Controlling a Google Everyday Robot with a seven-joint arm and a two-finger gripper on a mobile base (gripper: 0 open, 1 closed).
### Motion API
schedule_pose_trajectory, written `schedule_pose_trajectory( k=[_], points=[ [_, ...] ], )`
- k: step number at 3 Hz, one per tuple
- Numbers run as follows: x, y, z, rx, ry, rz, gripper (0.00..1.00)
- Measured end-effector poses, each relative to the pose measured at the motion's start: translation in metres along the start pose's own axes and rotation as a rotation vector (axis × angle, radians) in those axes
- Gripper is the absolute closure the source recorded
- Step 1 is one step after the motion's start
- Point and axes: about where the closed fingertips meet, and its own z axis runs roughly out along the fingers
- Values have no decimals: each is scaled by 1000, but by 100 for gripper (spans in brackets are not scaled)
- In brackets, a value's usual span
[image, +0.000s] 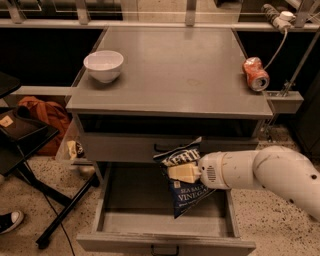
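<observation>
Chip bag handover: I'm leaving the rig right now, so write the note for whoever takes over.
Gripper: fingers shut on the chip bag, in front of the cabinet, above the open bottom drawer.
Chip bag: upright, gripped by its upper part. Its lower tip is clear of the drawer floor.
Done: drawer open, bag grasped.
Left: bag not yet set down; drawer stands open.
Elsewhere: white bowl and red can on the cabinet top.
</observation>
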Motion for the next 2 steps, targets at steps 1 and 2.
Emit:
schedule_pose_trajectory(
  k=[1, 2],
  points=[
    [-27, 11, -13, -31, -69, -17, 100],
    [-85, 39, -45, -57, -193, -82, 100]
  ],
)
